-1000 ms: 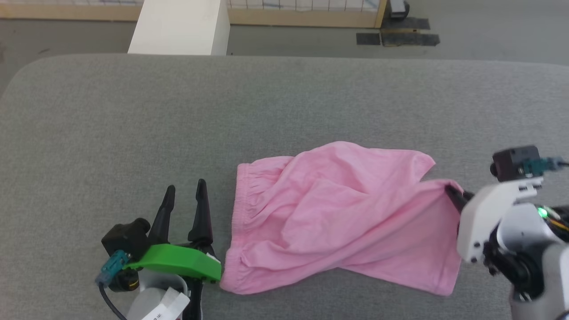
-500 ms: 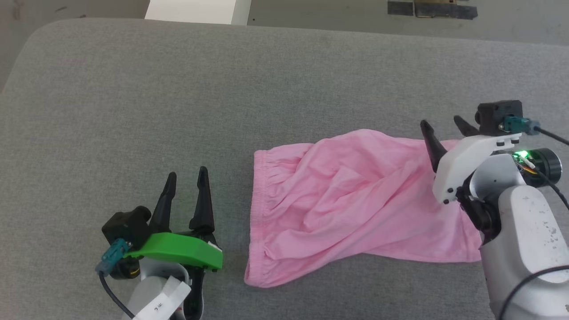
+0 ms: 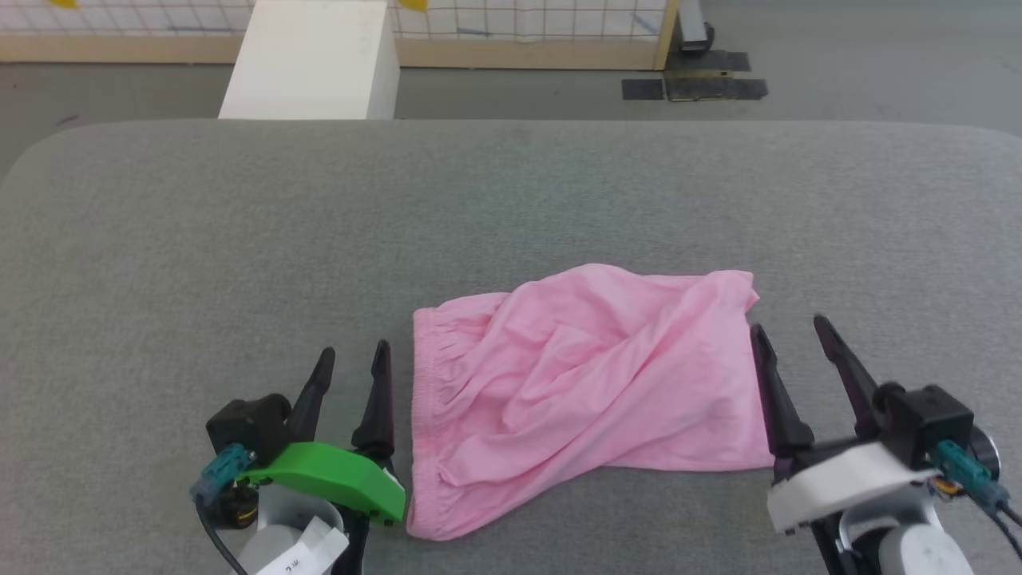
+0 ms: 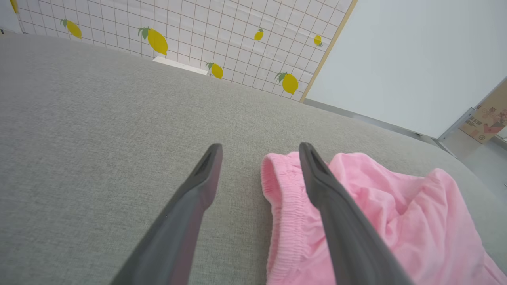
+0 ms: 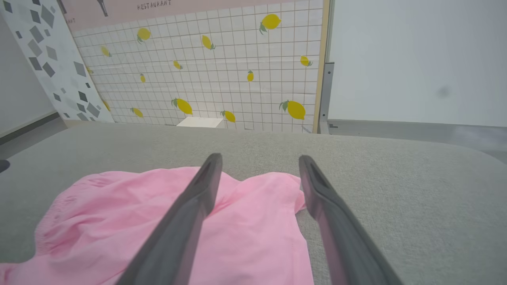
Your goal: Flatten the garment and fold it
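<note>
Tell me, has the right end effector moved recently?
Yes. The right end effector released the light pink fabric shorts, turning toward the grey fabric cushion's far edge.

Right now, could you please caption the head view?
Open left gripper and open right gripper flank crumpled pink shorts on grey surface.

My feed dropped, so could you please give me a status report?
Left gripper, right gripper open, empty. Garment rumpled, unfolded, on grey surface between them. Nothing obstructing.
</note>
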Controlling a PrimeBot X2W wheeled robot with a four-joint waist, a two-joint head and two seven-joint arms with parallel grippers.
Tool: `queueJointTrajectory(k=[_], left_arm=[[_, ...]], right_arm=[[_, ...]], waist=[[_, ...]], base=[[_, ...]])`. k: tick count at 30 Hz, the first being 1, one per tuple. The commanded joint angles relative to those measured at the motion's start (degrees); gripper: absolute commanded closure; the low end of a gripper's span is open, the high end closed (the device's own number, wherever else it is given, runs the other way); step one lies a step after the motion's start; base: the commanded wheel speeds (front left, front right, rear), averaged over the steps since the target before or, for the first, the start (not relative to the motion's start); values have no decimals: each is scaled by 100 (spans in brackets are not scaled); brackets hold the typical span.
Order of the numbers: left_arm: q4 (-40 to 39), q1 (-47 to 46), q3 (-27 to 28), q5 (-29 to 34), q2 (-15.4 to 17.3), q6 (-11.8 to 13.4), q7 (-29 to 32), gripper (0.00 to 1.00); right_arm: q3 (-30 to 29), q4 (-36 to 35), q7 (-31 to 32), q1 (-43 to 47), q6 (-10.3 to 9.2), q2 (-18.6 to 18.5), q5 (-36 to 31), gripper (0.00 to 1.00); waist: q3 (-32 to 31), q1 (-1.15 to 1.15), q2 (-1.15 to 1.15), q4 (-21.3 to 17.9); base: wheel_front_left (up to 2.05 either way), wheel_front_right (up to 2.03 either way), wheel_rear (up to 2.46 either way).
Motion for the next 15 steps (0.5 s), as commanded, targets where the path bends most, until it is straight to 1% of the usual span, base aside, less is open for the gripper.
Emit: queueJointTrajectory(k=[1, 3, 6, 10, 15], left_arm=[[-17, 84, -26, 44, 66, -20, 91, 0], [-6, 144, -74, 32, 109, -4, 290, 0], [67, 182, -224, 2, 184, -41, 746, 0], [187, 194, -283, -87, 220, 90, 1343, 0], [123, 202, -363, -192, 288, 174, 1931, 0]], right_arm=[[-21, -41, -45, 153, -8, 20, 74, 0], [-36, -74, -58, 296, -8, 29, 138, 0], [45, -120, -53, 388, -8, 33, 238, 0], [124, -184, -59, 387, -8, 34, 358, 0], [229, -200, -82, 373, -8, 35, 499, 0]], waist=[[-143, 0, 0, -199], [-162, 0, 0, -263], [-172, 0, 0, -337], [-172, 0, 0, -426], [-155, 0, 0, -513]], base=[[0, 0, 0], [0, 0, 0], [0, 0, 0], [0, 0, 0], [0, 0, 0]])
